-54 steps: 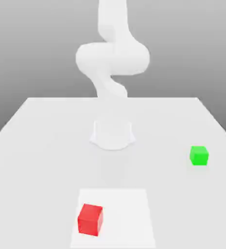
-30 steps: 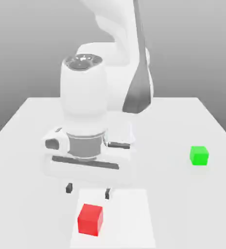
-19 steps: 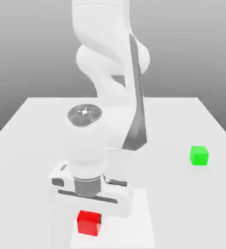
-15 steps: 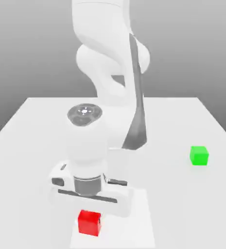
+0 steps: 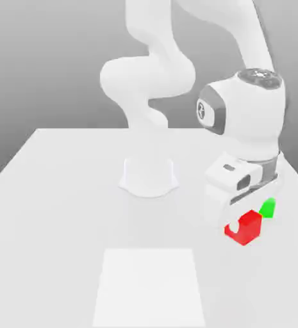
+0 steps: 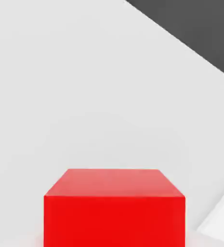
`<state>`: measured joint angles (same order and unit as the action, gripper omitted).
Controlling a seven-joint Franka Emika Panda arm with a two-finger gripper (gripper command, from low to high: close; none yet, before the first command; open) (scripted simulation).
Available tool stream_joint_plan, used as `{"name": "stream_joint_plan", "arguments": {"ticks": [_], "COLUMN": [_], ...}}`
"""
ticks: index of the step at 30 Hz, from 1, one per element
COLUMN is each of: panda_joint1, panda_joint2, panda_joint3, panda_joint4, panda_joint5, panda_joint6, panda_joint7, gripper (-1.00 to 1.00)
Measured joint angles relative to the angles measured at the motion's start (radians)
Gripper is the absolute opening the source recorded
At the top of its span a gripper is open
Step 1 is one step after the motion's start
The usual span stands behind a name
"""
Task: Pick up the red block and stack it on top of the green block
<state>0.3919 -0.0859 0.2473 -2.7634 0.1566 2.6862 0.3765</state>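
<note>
While the white arm bends over toward the exterior view's right, its gripper (image 5: 242, 225) is closed on the red block (image 5: 244, 229), which hangs tilted just under the hand and clear of the table (image 5: 61, 211). From the hand camera the red block (image 6: 114, 207) sits close in front of the lens, its top face and one side showing against the pale tabletop. Partly hidden behind the red block and the hand, the green block (image 5: 267, 207) rests on the table near the exterior view's right edge, a corner of it showing. A lighter square patch (image 5: 150, 287) lies on the table toward the front, well apart from both cubes.
</note>
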Motion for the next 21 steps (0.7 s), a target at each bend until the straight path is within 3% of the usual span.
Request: {"name": "stream_joint_plan", "arguments": {"ticks": [9,18,21], "panda_joint1": [0.337,0.238,0.226], "panda_joint2": [-0.153,0.034,0.098], "panda_joint3": [0.165,0.240,0.235], "panda_joint4": [-0.129,-0.136,-0.135], "panda_joint5": [0.070,-0.258,-0.306], "panda_joint6": [-0.022,0.138,0.205], "panda_joint7": [-0.346,-0.157,-0.123], "gripper": [-1.00,-1.00,-1.00]}}
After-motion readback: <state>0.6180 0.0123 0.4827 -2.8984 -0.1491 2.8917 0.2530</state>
